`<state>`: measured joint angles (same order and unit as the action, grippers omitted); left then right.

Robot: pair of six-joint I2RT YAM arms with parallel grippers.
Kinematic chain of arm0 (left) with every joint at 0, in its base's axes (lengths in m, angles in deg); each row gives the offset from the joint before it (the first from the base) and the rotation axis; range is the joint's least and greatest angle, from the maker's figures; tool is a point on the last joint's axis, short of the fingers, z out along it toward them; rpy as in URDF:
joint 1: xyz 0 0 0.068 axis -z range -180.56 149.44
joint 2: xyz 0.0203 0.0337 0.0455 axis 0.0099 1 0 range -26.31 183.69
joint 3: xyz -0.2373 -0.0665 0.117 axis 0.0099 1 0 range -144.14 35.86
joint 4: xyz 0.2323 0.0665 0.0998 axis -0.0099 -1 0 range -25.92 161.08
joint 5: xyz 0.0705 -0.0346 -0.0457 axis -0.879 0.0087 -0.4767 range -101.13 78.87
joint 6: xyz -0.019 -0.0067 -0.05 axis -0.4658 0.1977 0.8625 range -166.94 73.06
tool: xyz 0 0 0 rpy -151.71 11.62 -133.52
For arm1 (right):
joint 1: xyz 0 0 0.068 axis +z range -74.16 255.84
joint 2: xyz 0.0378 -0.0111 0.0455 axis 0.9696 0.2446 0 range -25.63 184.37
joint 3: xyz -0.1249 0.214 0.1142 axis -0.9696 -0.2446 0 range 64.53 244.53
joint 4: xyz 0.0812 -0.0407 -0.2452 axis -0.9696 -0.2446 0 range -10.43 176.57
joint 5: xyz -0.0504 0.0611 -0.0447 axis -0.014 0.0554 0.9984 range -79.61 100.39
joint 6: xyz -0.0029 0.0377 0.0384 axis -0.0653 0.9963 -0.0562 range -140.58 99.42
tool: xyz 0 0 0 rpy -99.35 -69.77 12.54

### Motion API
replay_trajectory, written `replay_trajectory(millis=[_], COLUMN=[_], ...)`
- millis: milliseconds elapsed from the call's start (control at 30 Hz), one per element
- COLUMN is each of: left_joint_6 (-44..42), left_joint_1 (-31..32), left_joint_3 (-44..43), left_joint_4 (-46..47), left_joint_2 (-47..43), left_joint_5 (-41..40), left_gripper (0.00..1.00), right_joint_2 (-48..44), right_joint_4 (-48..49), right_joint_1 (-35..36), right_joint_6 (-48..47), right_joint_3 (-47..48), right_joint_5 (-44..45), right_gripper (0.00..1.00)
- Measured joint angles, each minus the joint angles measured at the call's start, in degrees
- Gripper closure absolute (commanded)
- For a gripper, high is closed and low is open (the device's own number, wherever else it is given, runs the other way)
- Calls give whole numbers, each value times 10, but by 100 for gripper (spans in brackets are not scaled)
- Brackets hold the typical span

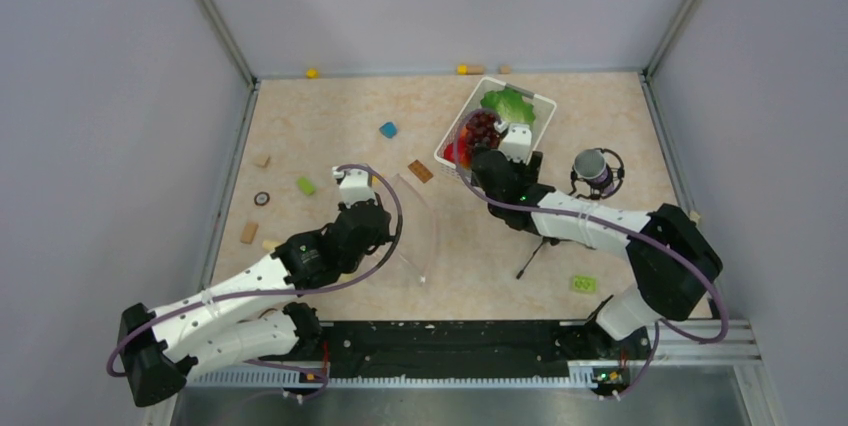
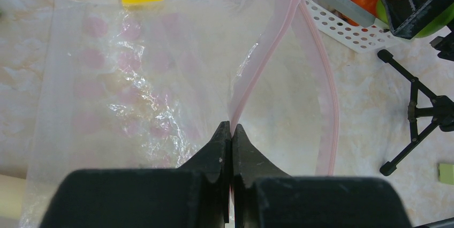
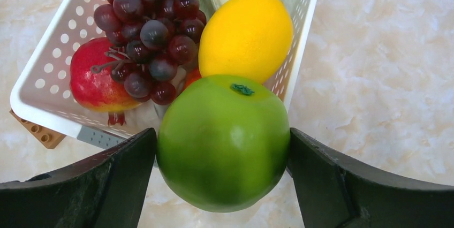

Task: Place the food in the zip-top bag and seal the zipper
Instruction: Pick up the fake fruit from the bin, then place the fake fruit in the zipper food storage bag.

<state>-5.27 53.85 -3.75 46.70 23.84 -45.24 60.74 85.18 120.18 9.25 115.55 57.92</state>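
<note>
Bag mouth: the zip-top bag point(image 2: 134, 78) lies flat at centre frame, and its zipper point(image 2: 267, 51) lips part into a wide gap facing right. The left end effector point(image 2: 231, 131) pinches the near lip.
Basket to bag: a short strip of bare counter point(image 1: 470, 256), with a brown brick point(image 1: 420, 171) at its upper edge.
Lower right of the mouth: a black tripod point(image 1: 535, 246) stands in the way.
Finger gap: the green apple point(image 3: 222, 153) fills the right end effector point(image 3: 222, 133) from side to side.
Upper right: the white basket point(image 1: 545, 106) is packed, and a dark cylinder point(image 1: 595, 171) stands just right of it.

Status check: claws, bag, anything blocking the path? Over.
Left claw shut on zipper, zip-top bag mouth open. Right claw gripping green apple at white basket rim. Clutter: black tripod beside bag mouth.
</note>
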Motion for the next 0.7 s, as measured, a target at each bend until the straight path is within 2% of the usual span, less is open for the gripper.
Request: replay_trajectory(millis=[167, 233, 400, 500, 567, 700], left_joint_6=[0, 0, 1, 2, 2, 2], left_joint_1=[0, 0, 0, 0, 0, 0], left_joint_3=[0, 0, 0, 3, 10, 24], left_joint_4=[0, 0, 1, 6, 9, 14], left_joint_2=[0, 0, -1, -7, -16, -35], left_joint_5=[0, 0, 5, 14, 18, 20], left_gripper=[100, 100, 100, 100, 100, 100], right_joint_2=[3, -3, -59, -120, -156, -199], right_joint_4=[3, 14, 31, 62, 90, 138], right_joint_1=[0, 0, 0, 0, 0, 0], right_joint_6=[9, 9, 2, -27, -51, -83], right_joint_3=[-2, -13, -54, -87, -106, -122], right_joint_5=[-1, -1, -19, -74, -138, -321], right_gripper=[40, 45, 46, 46, 46, 45])
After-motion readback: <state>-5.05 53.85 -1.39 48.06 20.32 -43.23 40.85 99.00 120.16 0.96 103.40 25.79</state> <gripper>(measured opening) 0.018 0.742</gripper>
